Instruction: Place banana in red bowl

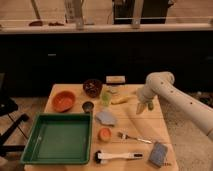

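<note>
One banana (122, 100) lies crosswise, long axis pointing toward the nearby claw (142, 107).

Dim room here: a wooden desk (150, 127) sits centre, dark panelling (75, 60) behind it, a pale ledge (100, 28) running above. Speckled floor (185, 150) at right, black chair (7, 112) at left. The end effector (142, 106) hangs over the desk's right side.

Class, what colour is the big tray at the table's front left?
The tray is green, camera view; the gripper hangs beside the banana.

Dim, warm, low-contrast light; pincer (143, 106) lit, just beside banana (121, 100).
</note>
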